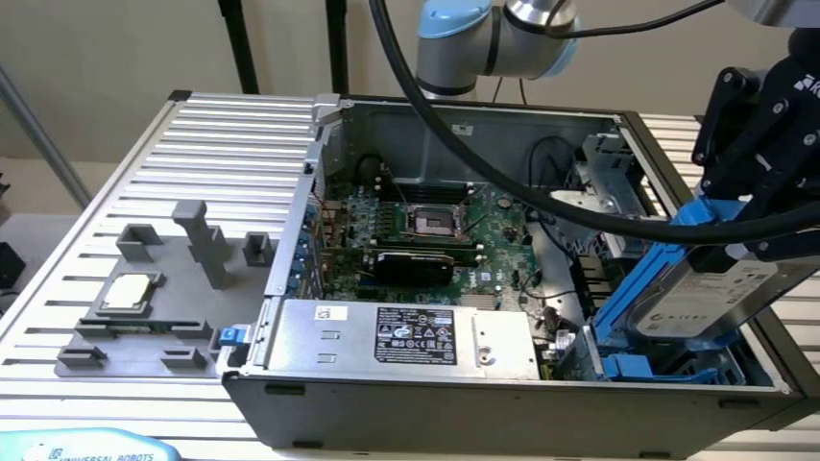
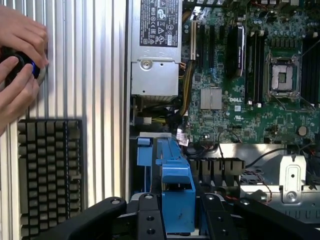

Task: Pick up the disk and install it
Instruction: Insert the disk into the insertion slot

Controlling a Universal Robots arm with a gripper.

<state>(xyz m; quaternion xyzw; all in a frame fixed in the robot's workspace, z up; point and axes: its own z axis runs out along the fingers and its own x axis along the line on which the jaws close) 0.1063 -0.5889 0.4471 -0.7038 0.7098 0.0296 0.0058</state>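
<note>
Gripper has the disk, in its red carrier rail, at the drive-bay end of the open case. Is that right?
The carrier rail is blue, not red, as the exterior view shows. Otherwise yes: the gripper has the disk at the drive-bay end of the open case.

There is one open computer case (image 1: 384,408) on the counter (image 1: 230,125). With it are one motherboard (image 1: 494,230), one CPU socket (image 1: 429,219), one power supply (image 1: 403,338) and one hard drive (image 1: 717,298) in one blue carrier (image 1: 640,279). The counter also carries one square silver chip (image 1: 129,293) and what look like six grey fixture blocks (image 1: 205,245), though some may be joined. The wrist view adds one keyboard (image 2: 50,175) and two hands (image 2: 22,35) (image 2: 15,92).
</note>
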